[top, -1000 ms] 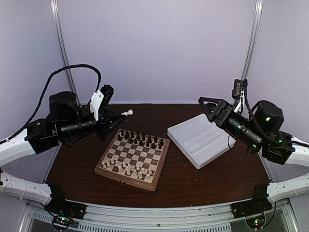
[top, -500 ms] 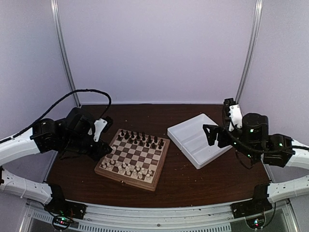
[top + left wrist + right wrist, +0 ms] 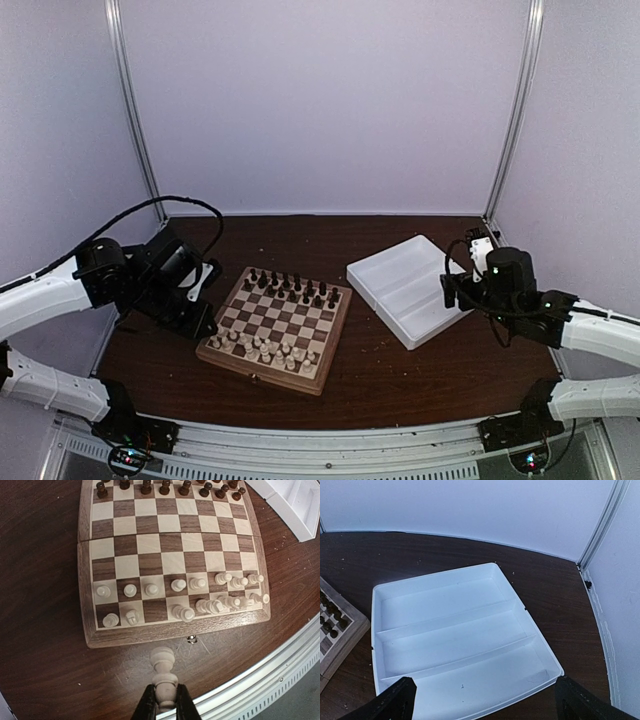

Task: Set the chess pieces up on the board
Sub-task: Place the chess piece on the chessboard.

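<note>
A cream chess piece with a round head and a collar sits pinched by its head in the left gripper, whose fingers are closed tight on either side of it. Its base points forward, away from the wrist, and stops just short of the board, whose wooden frame lies straight ahead of the fingertips with a small metal clasp just beyond the piece's base. On the two rows of squares nearest this gripper stand the other cream pieces; those ahead and to its left are upright and spaced one to a square, while those ahead and to its right crowd together, some of them tilted. The dark pieces line the board's far side from this gripper. The right gripper is spread wide with nothing between its fingers, and below and ahead of it lies a white tray with three long compartments on the dark wooden table
</note>
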